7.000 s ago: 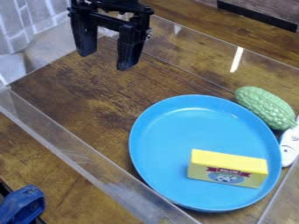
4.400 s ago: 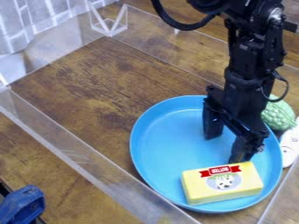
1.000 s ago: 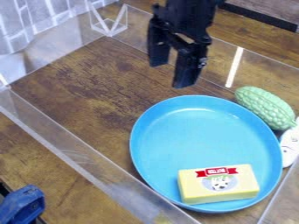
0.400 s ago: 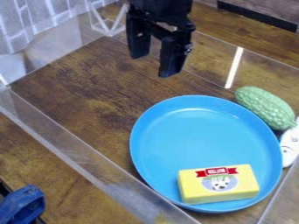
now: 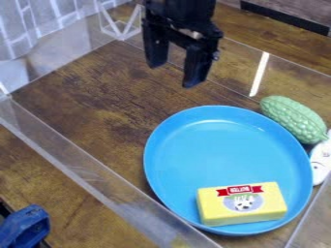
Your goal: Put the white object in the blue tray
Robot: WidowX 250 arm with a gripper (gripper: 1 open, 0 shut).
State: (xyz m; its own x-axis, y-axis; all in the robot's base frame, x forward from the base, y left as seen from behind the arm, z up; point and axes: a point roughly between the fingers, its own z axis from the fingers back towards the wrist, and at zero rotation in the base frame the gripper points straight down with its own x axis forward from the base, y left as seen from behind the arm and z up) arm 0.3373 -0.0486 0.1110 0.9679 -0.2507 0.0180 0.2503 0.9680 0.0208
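Note:
The white object (image 5: 319,161) lies at the right edge of the view, partly cut off, just outside the blue tray's (image 5: 175,145) right rim. My black gripper (image 5: 176,64) hangs over the wooden tabletop beyond the tray's upper left rim, pointing down. It is far from the white object. Its two fingers (image 5: 196,70) stand apart with nothing between them, so it is open and empty.
A yellow block (image 5: 245,203) with a red label lies in the near part of the tray. A green bumpy vegetable (image 5: 295,118) sits behind the white object. Clear acrylic walls (image 5: 77,160) fence the workspace. A blue thing (image 5: 19,229) is at the bottom left, outside the wall.
Several seconds ago the gripper stood low over the tray's right side. Now it is behind the tray's upper left rim. Over the last second it shifted slightly left and rolled a little, staying open.

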